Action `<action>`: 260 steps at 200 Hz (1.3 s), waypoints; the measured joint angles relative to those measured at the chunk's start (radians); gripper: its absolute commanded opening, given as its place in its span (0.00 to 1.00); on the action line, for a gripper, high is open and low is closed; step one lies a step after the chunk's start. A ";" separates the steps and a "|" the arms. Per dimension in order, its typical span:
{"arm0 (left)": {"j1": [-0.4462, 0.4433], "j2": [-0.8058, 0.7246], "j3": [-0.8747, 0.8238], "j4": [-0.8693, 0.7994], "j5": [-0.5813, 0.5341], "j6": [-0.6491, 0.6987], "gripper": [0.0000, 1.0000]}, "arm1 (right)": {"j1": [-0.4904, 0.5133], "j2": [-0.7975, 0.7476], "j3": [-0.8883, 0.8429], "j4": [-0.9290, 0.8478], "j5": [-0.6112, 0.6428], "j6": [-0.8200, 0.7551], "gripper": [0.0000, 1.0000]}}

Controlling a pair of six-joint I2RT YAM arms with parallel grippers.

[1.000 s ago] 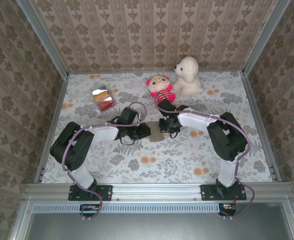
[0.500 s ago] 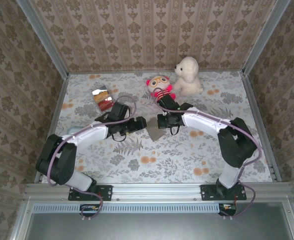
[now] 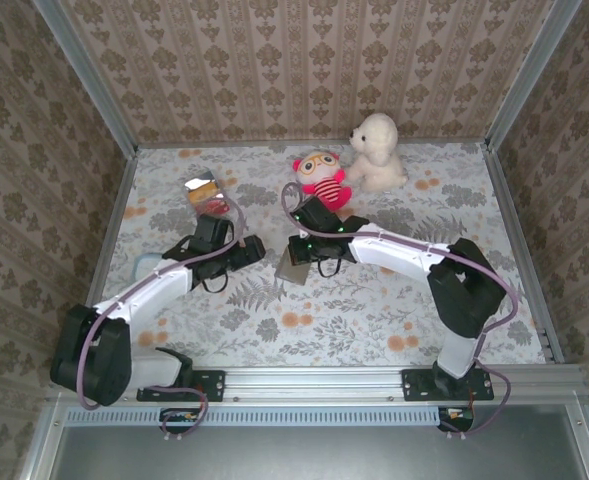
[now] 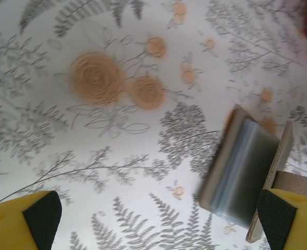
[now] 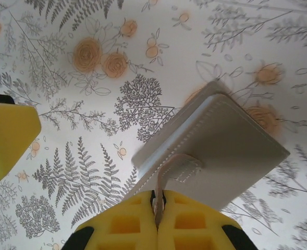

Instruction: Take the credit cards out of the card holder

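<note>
The grey card holder (image 3: 291, 268) hangs tilted and partly open just above the table's middle. My right gripper (image 5: 157, 212) is shut on the holder's small strap (image 5: 169, 169), with the grey outer leaf (image 5: 223, 148) hanging beyond the fingers. In the left wrist view the card holder (image 4: 242, 174) shows its bluish inner face; I cannot tell whether a card is inside. My left gripper (image 4: 158, 221) is open, with its right fingertip (image 4: 278, 219) beside the holder and not touching it. From above, the left gripper (image 3: 252, 250) is just left of the holder. Credit cards (image 3: 206, 196), silver and red, lie at the back left.
A red plush doll (image 3: 323, 178) and a white plush dog (image 3: 376, 150) sit at the back centre, just behind the right arm (image 3: 394, 248). A small pale item (image 3: 147, 264) lies by the left arm. Patterned walls close in the table (image 3: 374, 310).
My left gripper has opened and drawn back to the left. My right gripper has moved left with the card holder hanging from it, now tilted and off the table.
</note>
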 measured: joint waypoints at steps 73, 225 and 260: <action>0.006 -0.019 -0.040 0.062 0.095 -0.004 1.00 | -0.100 -0.055 -0.062 -0.034 0.079 0.042 0.00; -0.146 0.452 0.354 0.135 0.348 -0.074 0.61 | -0.274 -0.121 -0.256 0.034 0.104 -0.133 0.01; -0.172 0.514 0.421 0.043 0.325 -0.076 0.61 | -0.274 -0.121 -0.286 0.041 0.110 -0.132 0.01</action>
